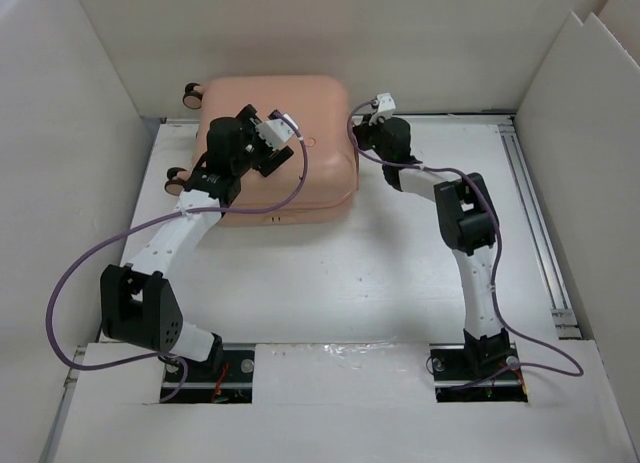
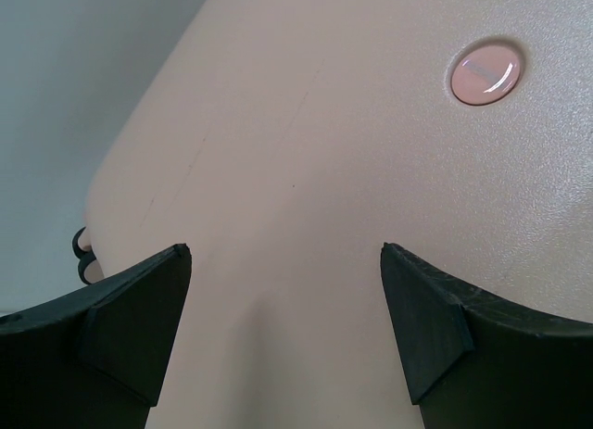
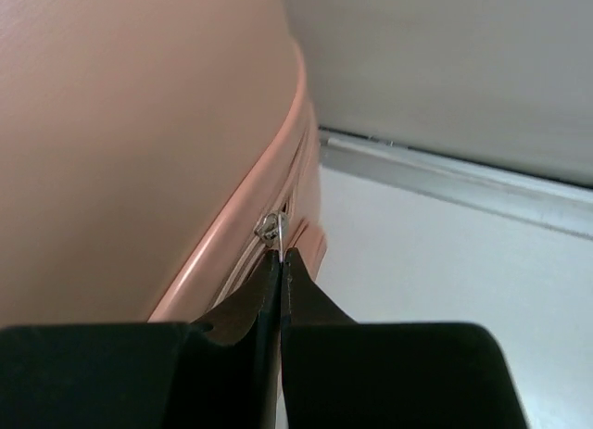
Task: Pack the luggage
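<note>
The luggage [image 1: 300,113], a salmon-pink hard-shell suitcase, lies flat with its lid down at the back left of the table. My left gripper [image 1: 272,161] hovers over its top shell [image 2: 306,170], jaws open with nothing between them. A round pink badge [image 2: 486,70] shows on the shell. My right gripper [image 1: 357,133] is at the suitcase's right back corner, shut on the metal zipper pull [image 3: 277,228] of the luggage's zipper seam [image 3: 243,262].
White walls enclose the table on the left, back and right. Two caster wheels [image 1: 190,93] stick out at the luggage's left side. A metal rail [image 1: 535,203] runs along the right edge. Purple cables loop from both arms.
</note>
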You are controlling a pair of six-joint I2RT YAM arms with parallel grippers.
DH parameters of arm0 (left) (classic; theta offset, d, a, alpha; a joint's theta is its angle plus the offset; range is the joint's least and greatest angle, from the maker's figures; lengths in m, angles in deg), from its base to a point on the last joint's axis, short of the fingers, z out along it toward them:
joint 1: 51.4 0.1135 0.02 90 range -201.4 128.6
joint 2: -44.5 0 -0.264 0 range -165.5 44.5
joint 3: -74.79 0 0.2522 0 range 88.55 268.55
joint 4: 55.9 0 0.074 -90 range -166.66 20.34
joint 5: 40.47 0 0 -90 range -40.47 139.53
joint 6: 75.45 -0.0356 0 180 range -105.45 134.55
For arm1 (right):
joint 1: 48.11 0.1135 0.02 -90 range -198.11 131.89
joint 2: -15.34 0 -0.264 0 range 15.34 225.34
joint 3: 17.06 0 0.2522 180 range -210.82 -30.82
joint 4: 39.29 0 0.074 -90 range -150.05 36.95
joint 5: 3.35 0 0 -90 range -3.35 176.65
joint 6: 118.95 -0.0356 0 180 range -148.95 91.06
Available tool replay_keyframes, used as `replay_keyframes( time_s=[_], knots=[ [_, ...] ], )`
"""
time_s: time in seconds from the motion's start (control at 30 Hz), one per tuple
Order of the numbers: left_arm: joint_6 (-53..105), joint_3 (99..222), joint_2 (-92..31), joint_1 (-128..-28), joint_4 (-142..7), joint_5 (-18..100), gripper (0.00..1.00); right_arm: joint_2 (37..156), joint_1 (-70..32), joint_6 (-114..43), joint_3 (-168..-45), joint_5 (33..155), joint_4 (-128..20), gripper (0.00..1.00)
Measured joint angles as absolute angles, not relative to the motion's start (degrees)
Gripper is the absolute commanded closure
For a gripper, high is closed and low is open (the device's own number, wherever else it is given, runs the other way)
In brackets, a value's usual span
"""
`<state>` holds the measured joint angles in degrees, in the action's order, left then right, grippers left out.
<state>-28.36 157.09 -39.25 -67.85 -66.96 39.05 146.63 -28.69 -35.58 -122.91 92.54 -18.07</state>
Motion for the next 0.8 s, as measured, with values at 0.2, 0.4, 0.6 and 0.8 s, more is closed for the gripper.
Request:
replay_keyframes(
  time_s=[0.2,0.4,0.6,0.8],
  knots=[
    [-28.58,156.74,-39.2,-67.87,-66.24,39.0,0.19,158.41,-29.56,-35.01,-138.56,91.55,-16.14,1.0],
    [-27.97,158.53,-38.87,-67.63,-67.9,38.78,0.19,166.67,-29.32,-38.27,-149.69,90.53,-14.53,1.0],
    [-16.54,168.91,-39.86,-56.6,-85.91,32.82,0.24,161.71,-28.38,-40.41,-137.89,88.36,-8.36,1.0],
    [-8.97,171.03,-37.67,-37.32,-100.67,37.32,0.64,155.22,-27.09,-40.82,-128.12,84.25,-6.92,1.0]
  ],
)
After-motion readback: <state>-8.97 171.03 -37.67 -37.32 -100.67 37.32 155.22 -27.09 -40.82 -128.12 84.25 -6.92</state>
